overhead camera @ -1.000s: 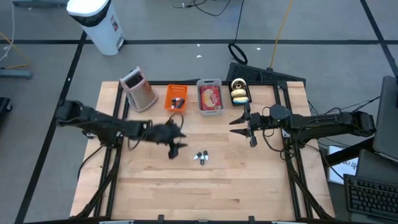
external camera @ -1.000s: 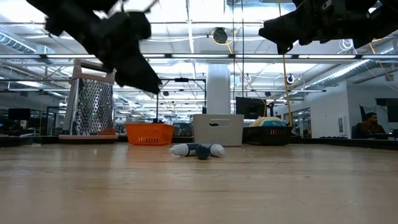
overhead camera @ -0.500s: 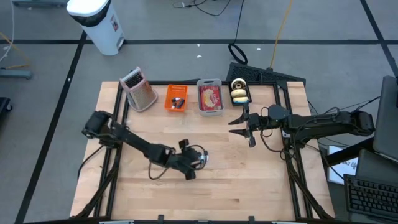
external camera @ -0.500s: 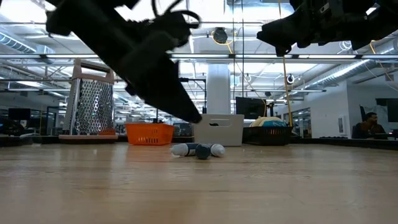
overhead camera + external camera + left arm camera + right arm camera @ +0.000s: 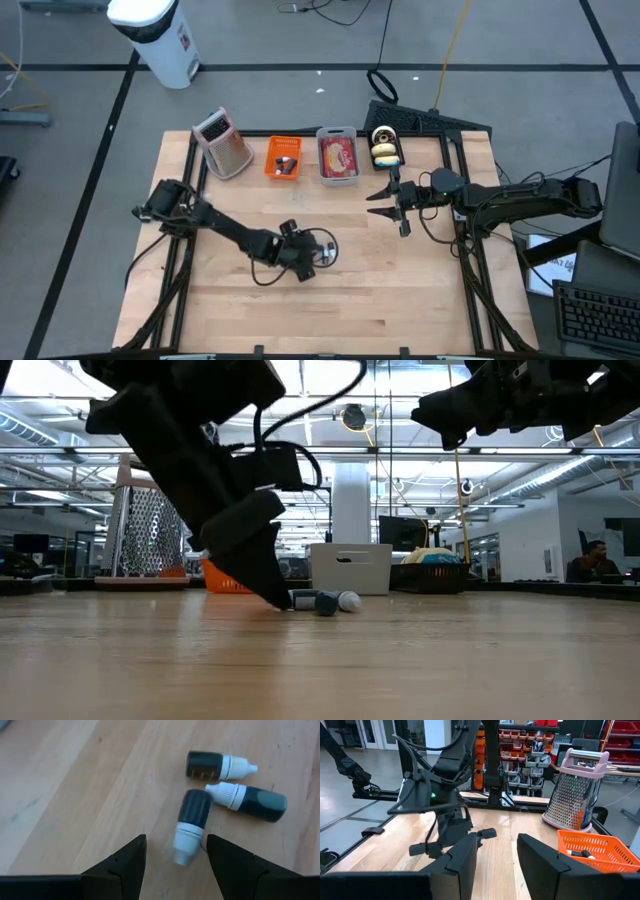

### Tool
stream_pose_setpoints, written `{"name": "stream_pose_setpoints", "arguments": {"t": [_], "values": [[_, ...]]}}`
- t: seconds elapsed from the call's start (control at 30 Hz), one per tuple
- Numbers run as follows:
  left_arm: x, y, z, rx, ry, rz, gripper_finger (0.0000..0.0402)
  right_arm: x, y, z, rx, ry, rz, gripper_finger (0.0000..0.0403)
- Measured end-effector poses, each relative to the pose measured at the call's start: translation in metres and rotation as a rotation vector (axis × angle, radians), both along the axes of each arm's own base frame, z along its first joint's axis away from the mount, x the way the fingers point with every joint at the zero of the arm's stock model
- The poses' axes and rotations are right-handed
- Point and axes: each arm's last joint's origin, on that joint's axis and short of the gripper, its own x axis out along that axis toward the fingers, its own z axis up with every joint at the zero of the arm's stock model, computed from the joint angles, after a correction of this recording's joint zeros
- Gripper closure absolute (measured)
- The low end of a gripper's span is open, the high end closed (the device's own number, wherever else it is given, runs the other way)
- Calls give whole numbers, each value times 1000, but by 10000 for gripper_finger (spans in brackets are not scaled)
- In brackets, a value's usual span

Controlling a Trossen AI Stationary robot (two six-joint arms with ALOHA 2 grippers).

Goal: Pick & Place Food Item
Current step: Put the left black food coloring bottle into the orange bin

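Observation:
Three small dark dropper bottles with white caps point(image 5: 235, 795) lie together on the wooden table point(image 5: 400, 290), near its middle point(image 5: 322, 601). My left gripper point(image 5: 176, 842) slants down over them, open. Its fingers stand on either side of the nearest bottle's white cap point(image 5: 184, 842), and I see no touch. In the high view the left gripper point(image 5: 306, 262) covers part of the bottles point(image 5: 327, 254). My right gripper point(image 5: 386, 197) hangs open and level above the table's right half, with nothing between its fingers point(image 5: 497, 847).
Along the far edge stand a metal grater point(image 5: 224, 143), an orange basket point(image 5: 283, 158), a grey bin with red-and-yellow contents point(image 5: 338, 157) and a dark tray with round yellowish items point(image 5: 385, 146). Bare wood lies along the near edge.
My left gripper has swung from near the orange basket toward the table's near-right and down, tipping steeper, until its open fingers stand over the bottles. The bottles have stayed where they lay.

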Motion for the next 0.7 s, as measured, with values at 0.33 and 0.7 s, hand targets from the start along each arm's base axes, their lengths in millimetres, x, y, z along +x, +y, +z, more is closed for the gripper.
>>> {"name": "stream_pose_setpoints", "arguments": {"t": [0.33,0.7], "values": [[3,2,-1,57,29,-120,190,0,0,0,1,0,1,273],[8,18,-2,-39,87,-284,193,0,0,0,12,2,0,273]]}}
